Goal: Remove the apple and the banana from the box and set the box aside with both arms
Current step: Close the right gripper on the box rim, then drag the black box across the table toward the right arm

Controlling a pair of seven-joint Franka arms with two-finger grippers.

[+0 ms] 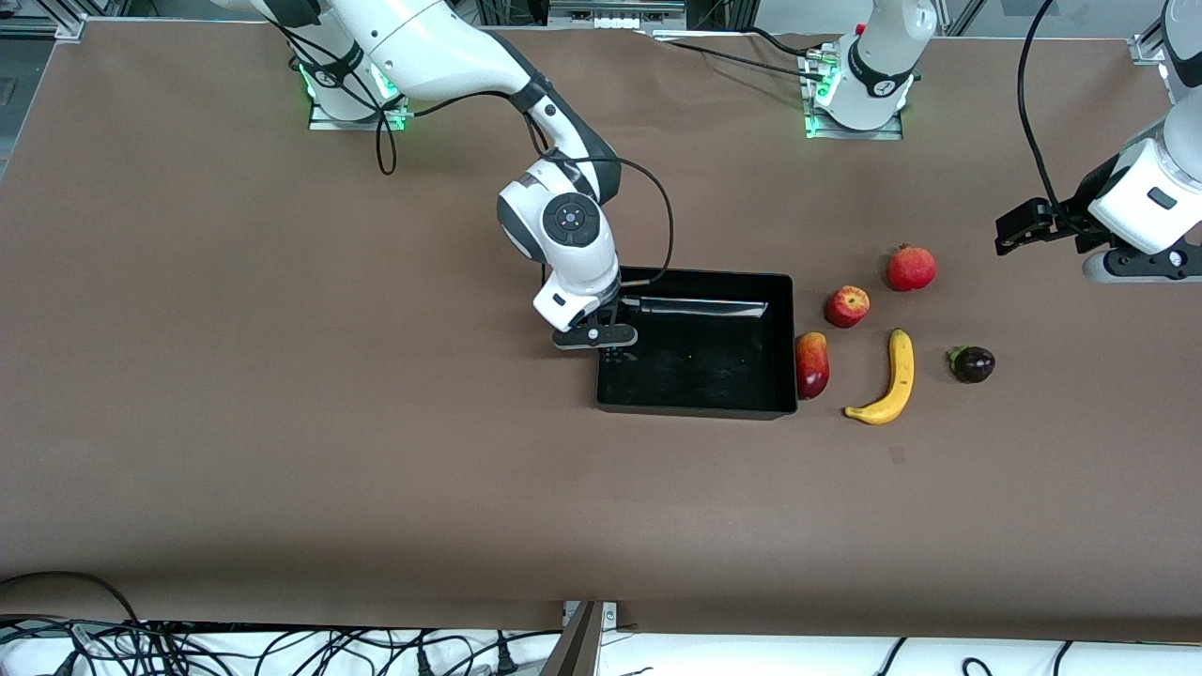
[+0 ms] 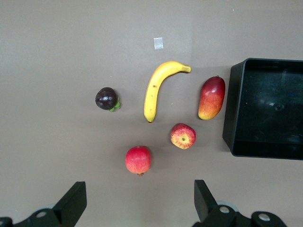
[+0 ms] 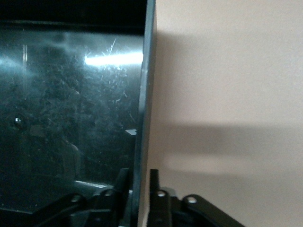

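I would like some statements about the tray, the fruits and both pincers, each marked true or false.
1. The right pincer grips a wall of the black tray. True.
2. The banana lies inside the tray. False: it lies on the table beside the tray, toward the left arm's end.
3. The left pincer is open and holds nothing. True.
4. The apple is nearer to the front camera than the banana. False: it is farther.
5. The tray has no fruit in it. True.

mango (image 1: 812,365) touches tray (image 1: 697,408) wall; banana (image 1: 890,380) seems clear all round.
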